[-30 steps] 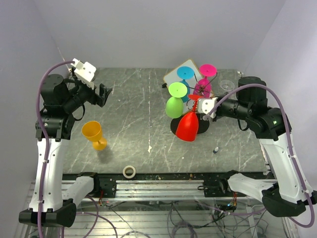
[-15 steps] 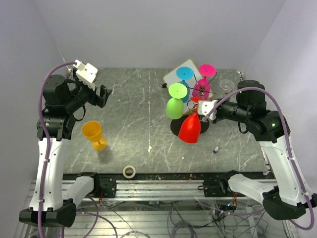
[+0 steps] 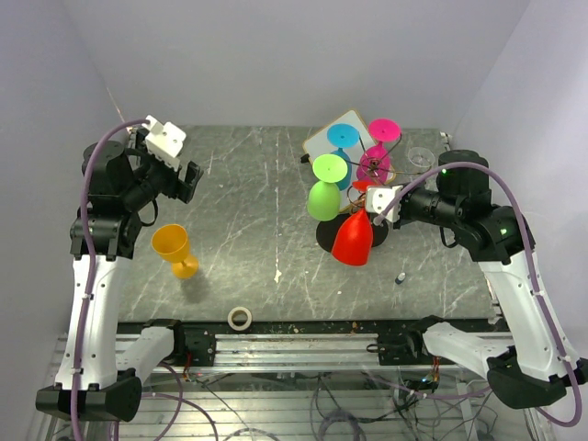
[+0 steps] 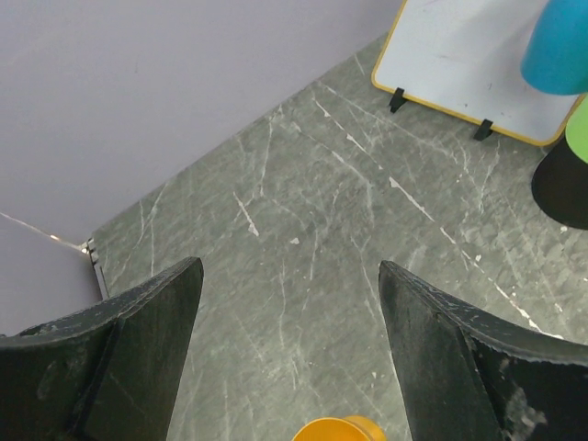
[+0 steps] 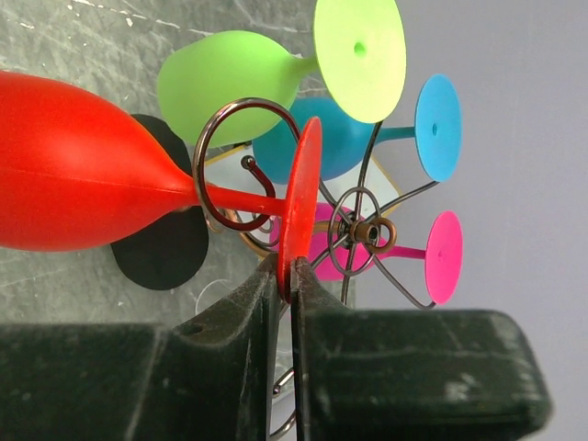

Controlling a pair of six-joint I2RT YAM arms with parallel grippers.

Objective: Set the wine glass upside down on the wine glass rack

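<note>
The grey table [image 3: 248,202] holds everything. Over it, the left claw [image 3: 193,176] hangs wide open with nothing in it. The right claw [image 5: 287,276] is pinched tight on the flat foot of the red wine glass [image 3: 353,239]. A white board [image 3: 322,142] stands at the back, behind the wine glass rack [image 5: 360,230]. The red wine glass hangs bowl down, with its stem inside a curly wire loop of the rack. A green glass [image 3: 323,197], a blue glass [image 3: 344,138] and a pink glass [image 3: 384,130] hang there too. An orange glass [image 3: 173,248] stands near the left arm. A tape roll [image 3: 240,318] lies by the near edge.
</note>
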